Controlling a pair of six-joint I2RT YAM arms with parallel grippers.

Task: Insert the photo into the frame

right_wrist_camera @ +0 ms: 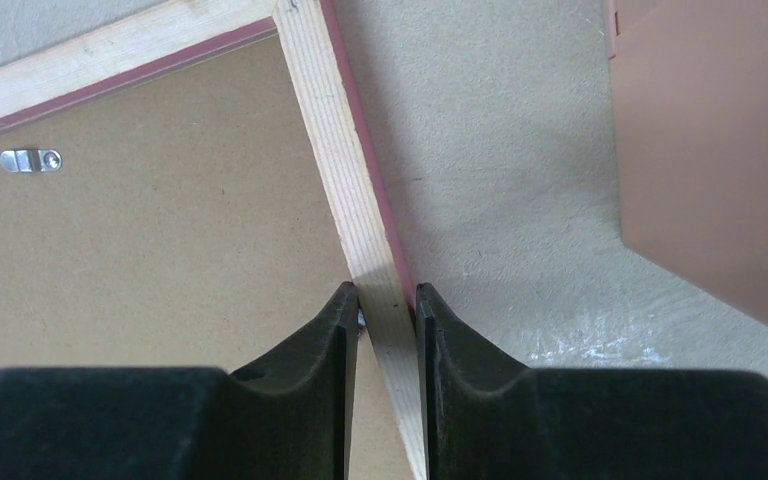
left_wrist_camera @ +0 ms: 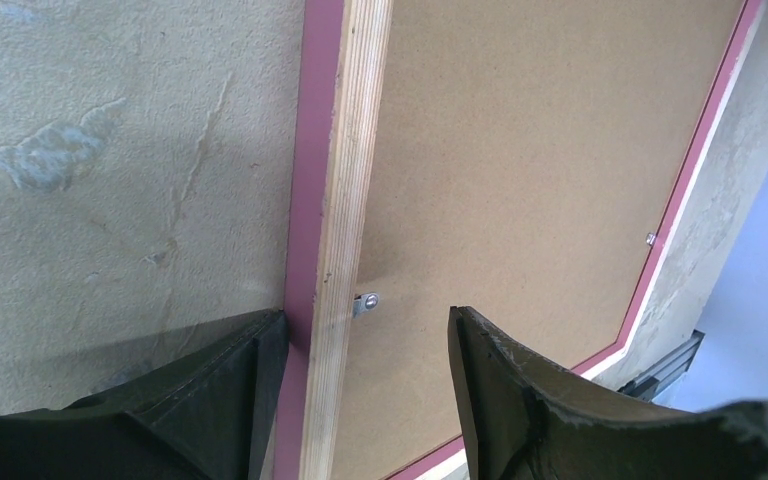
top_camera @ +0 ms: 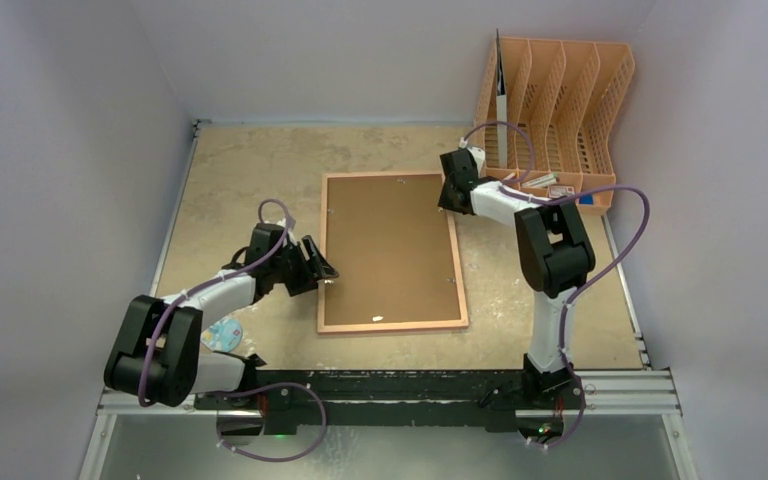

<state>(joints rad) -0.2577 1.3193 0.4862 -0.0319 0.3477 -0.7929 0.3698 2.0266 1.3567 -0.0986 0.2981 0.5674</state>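
At the near left of the tabletop [top_camera: 230,170], we find the left gripper [top_camera: 320,262] spread wide astride the left long rail of the frame [top_camera: 390,324], beside a metal clip [left_wrist_camera: 367,301]. The frame lies back-up, its long axis running near to far between the arms, a brown backing sheet [top_camera: 390,250] seated in it. Farther off, the right gripper [right_wrist_camera: 387,300] stands narrow, pinching the right rail near the far corner. We cannot spot the photo in any view.
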